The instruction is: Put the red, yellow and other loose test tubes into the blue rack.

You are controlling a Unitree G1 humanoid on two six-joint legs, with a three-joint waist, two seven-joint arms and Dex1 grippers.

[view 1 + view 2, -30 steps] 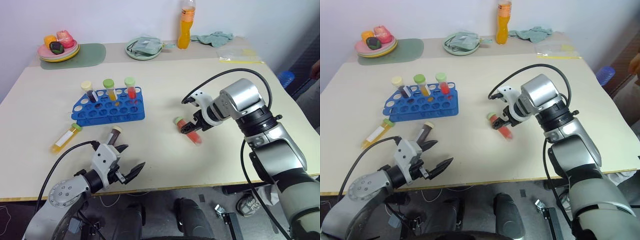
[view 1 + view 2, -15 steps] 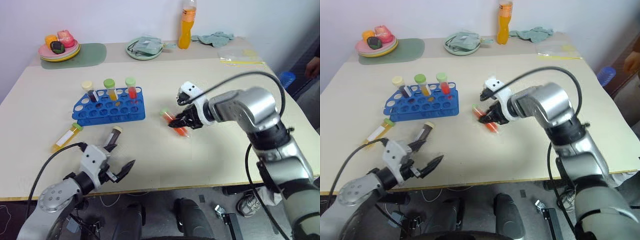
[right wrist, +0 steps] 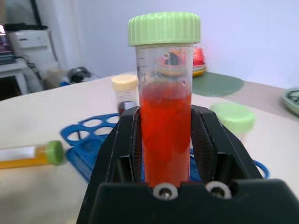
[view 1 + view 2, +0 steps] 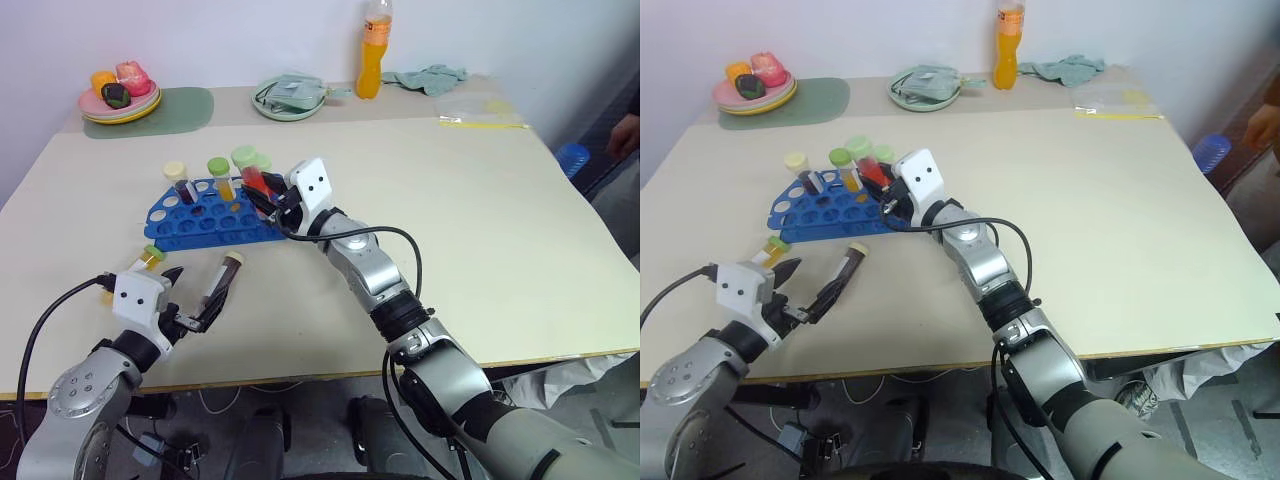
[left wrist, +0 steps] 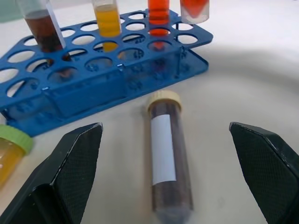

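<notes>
Right pincer (image 3: 166, 154) hides the red tube's (image 3: 164, 116) base.

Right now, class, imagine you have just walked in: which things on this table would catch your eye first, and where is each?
First, the right gripper shut on a green-capped tube of red liquid, held upright over the near right end of the blue rack, which already holds three tubes. Next, the left gripper open at the table's near edge, with a dark brown tube lying between its fingers. A yellow tube lies loose left of it.
</notes>
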